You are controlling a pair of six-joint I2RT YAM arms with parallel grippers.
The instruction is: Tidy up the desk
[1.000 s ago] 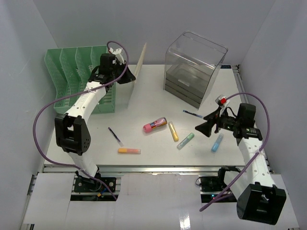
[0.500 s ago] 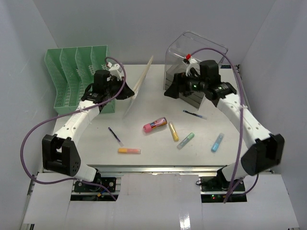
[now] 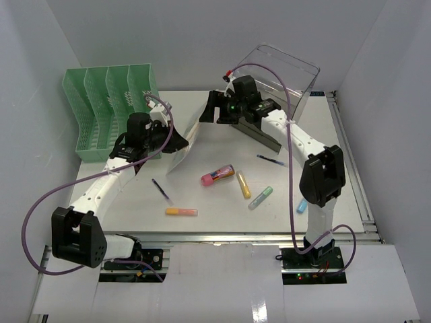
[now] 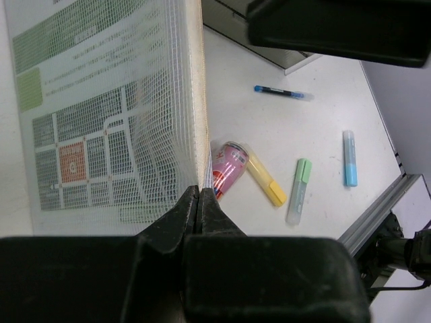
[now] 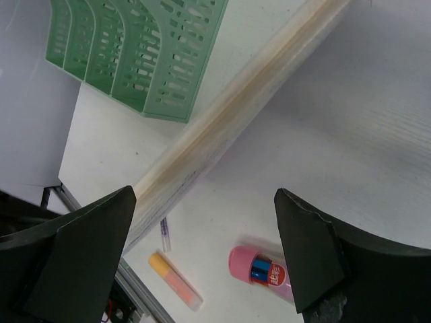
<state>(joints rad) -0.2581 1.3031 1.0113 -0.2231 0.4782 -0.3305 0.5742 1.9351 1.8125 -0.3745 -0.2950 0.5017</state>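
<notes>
My left gripper (image 3: pixel 174 142) (image 4: pixel 197 192) is shut on the upper edge of a clear mesh document folder (image 3: pixel 189 133) (image 4: pixel 108 114), which stands on edge and tilted above the white desk (image 3: pixel 222 225). My right gripper (image 3: pixel 210 111) (image 5: pixel 204 198) is open at the folder's far upper end. The folder's cream edge (image 5: pixel 236 101) runs just beside its left finger; I cannot tell whether they touch. Nothing is held between the right fingers.
A green file rack (image 3: pixel 111 108) (image 5: pixel 148 54) stands back left, a clear drawer box (image 3: pixel 276 87) back right. On the desk lie a pink tube (image 3: pixel 217 175), yellow (image 3: pixel 243 184), green (image 3: pixel 260 197), blue (image 3: pixel 302 205) and orange (image 3: pixel 182 211) highlighters, and two pens (image 3: pixel 161 191) (image 3: pixel 273 159).
The right arm swung from the desk's right front past the drawer box to the folder's upper end. The left arm carried the folder away from the rack, toward the desk's middle.
</notes>
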